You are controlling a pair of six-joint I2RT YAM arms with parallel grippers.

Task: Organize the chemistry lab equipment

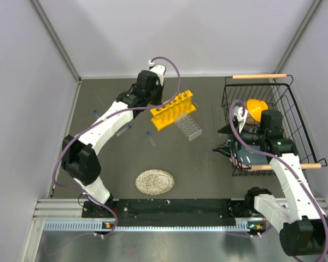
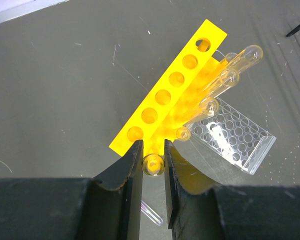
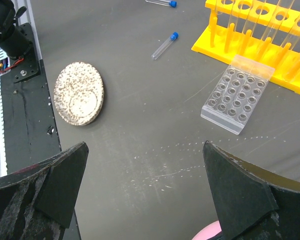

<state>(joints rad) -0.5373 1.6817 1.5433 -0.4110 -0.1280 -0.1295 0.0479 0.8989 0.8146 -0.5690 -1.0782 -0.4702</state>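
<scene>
The yellow rack [image 1: 173, 111] sat on the far half of the surface [image 1: 208, 174], with the clear gridded rack [image 1: 188, 126] just beside it on the right arm's side. Four glass tubes [image 2: 229, 77] leaned along the rack's edge facing the gridded rack. The top-plate holes looked empty from the left wrist, so I couldn't tell whether those tubes sat on pegs or in a lower row. The left pincer [image 2: 153, 148] was clamped on one more clear tube [image 2: 153, 165], seen end-on, right at the rack's near end. The blue-capped vials [image 1: 151, 137] lay loose on the surface toward the left arm's side, apart from the rack. The right pincer [image 3: 145, 145] hung with its jaws wide apart and nothing between them, near the black wire basket [image 1: 227, 101]. The speckled plate [image 1: 154, 182] sat near the front, not involved.

Step in hand, as judged: seating this tube at the rack's end position. The next move likely calls for lining the tube up with the free spot, lowering it straight, then letting go — gently, since the glass is thin and the light rack could shift. Vials not yet sorted.
</scene>
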